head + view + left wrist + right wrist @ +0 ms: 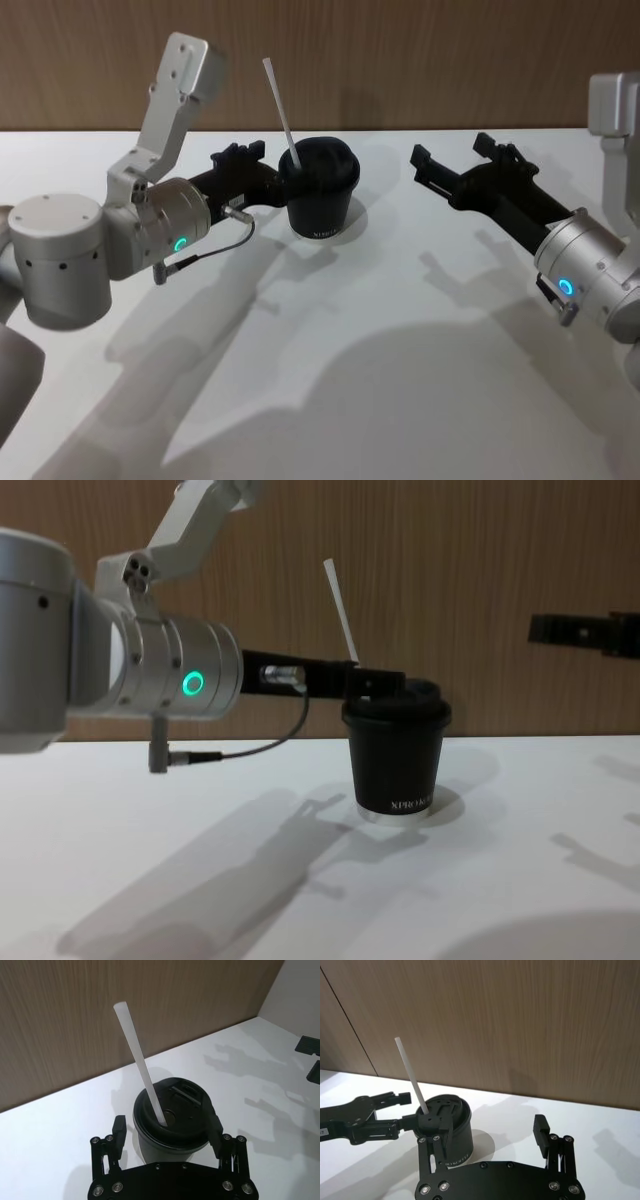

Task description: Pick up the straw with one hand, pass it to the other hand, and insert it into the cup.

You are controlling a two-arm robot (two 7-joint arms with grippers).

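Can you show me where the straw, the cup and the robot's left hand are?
straw [142, 1067]: left wrist view, middle of its white stem.
cup [396, 765]: chest view, black side wall.
left hand [167, 1132]: left wrist view, midway between its fingertips.

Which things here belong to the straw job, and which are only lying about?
Job: straw standing in the cup; left gripper, open around the cup; right gripper, open, off to the cup's right.
Lying about: nothing besides the white table.
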